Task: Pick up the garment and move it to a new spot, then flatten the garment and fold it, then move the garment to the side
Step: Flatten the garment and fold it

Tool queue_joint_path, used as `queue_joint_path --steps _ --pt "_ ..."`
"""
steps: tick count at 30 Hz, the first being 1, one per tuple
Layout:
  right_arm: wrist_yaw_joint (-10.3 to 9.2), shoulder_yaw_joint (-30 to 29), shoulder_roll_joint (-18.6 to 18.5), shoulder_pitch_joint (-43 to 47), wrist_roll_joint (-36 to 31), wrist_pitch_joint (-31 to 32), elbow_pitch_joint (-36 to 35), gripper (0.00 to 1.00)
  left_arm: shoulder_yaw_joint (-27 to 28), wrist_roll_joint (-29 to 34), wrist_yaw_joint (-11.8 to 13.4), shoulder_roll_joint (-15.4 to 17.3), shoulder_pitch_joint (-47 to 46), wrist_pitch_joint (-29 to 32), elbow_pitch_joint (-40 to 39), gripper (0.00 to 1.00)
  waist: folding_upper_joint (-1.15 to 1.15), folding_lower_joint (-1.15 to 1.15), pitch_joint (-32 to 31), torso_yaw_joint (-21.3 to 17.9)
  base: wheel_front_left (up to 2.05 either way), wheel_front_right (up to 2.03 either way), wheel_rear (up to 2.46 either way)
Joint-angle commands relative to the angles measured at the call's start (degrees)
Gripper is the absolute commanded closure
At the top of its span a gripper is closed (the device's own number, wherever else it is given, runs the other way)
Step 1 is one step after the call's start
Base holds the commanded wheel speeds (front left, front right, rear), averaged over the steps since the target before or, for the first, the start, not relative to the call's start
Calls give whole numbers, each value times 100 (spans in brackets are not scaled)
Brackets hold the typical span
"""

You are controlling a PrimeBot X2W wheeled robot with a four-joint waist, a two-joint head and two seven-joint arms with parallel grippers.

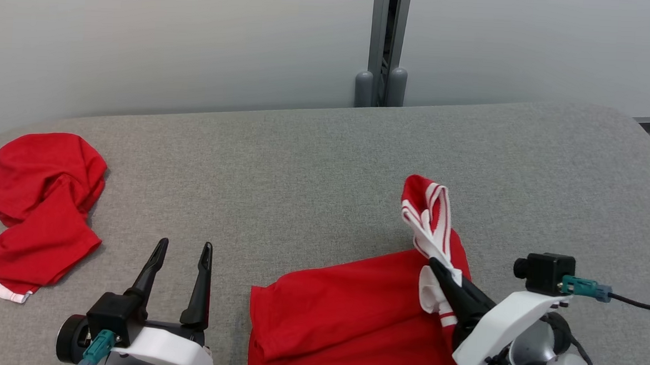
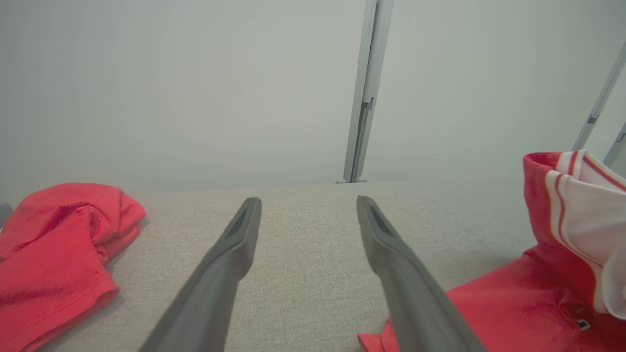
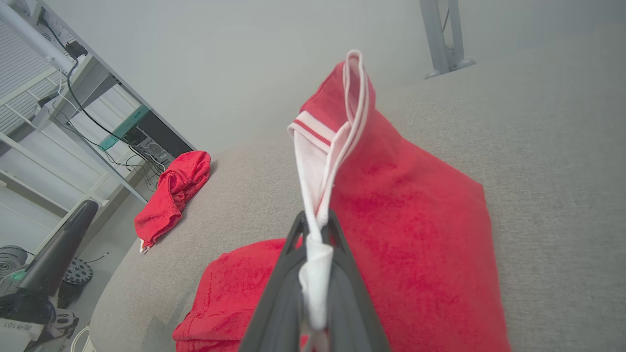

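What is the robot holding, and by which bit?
The right gripper holds the red garment by its white striped trim. The left gripper is open, holding nothing.

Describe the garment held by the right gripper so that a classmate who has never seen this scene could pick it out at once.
Start at the grey table and look to its near right side. A red garment lies there partly flat, its white, red-striped trim pinched and lifted by the right gripper. The other red garment lies crumpled at the left, untouched.
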Motion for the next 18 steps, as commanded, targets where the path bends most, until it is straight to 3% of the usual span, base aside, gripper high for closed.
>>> queue_joint_path --steps 1,8,18 --pt "-2 28 94 83 40 93 -111 100 25 -11 9 22 41 -23 -15 0 0 0 -16 23 0 0 0" --pt "-2 434 324 229 397 166 -213 100 22 -48 -15 21 37 -23 -1 0 0 0 -36 204 0 0 0" --pt "-2 1376 323 -99 1528 -479 283 100 -72 -121 27 22 -15 -23 19 0 0 0 46 677 0 0 0"
